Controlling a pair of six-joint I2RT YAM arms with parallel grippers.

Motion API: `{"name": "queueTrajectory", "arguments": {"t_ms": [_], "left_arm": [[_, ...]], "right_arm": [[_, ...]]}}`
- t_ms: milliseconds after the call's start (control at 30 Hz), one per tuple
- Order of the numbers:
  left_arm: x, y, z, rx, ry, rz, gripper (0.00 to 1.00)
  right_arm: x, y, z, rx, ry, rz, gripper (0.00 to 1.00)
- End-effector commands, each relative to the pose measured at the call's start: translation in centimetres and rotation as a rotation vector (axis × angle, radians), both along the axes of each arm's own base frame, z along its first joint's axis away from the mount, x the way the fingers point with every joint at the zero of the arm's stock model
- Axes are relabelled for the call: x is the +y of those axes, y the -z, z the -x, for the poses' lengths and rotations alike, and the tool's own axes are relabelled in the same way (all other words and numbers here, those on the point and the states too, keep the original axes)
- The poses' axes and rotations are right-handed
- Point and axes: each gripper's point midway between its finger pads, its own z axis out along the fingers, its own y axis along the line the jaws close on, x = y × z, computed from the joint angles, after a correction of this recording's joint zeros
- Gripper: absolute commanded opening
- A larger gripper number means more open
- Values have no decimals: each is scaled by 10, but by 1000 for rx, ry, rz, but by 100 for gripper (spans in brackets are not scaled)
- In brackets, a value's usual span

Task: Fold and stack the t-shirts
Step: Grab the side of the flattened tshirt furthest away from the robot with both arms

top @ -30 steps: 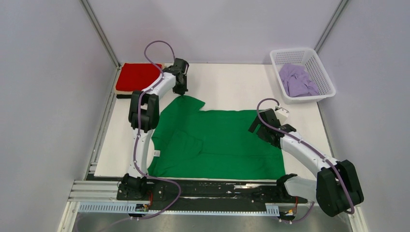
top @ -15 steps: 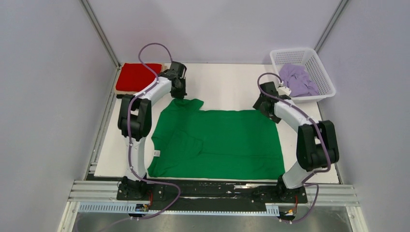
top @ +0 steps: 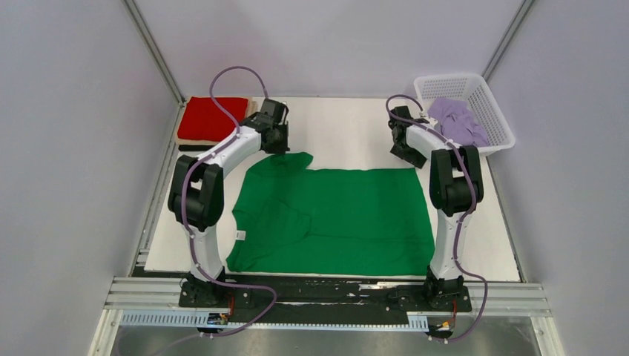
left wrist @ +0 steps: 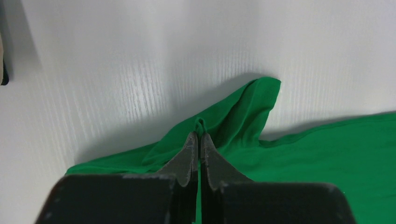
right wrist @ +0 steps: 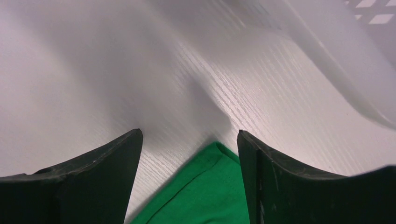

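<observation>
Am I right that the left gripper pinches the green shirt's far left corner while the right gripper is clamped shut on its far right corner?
Not quite: the left gripper does pinch the green shirt, but the right gripper is open. The right wrist view shows its jaws apart, with the shirt's corner between them.

We see the green t-shirt (top: 334, 219) spread flat at centre, the red t-shirt (top: 213, 117) folded far left, the lilac t-shirt (top: 456, 122) crumpled in the basket (top: 445, 77).

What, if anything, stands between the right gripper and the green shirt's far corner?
Nothing visible. The right gripper is open, and a corner of the green t-shirt lies between its fingers on the table.
</observation>
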Motion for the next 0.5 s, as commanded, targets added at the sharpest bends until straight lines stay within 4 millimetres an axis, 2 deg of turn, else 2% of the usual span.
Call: {"name": "queueTrajectory", "arguments": {"t_ms": [0,200,267,400,467], "left_arm": [[-4,-37,-1,-96,-9,51,0],[-4,-42,9,-103,-10,57,0],[-3,-44,12,-108,-14,61,0],[-2,-49,19,-120,-14,67,0],[-1,-50,22,-122,-17,67,0]], "right_arm": [[-8,-2,15,71,21,35,69],[-11,-1,42,95,53,30,61],[-11,-2,47,89,65,23,56],[-9,-3,44,61,72,11,46],[-6,-2,41,44,75,-5,38]]}}
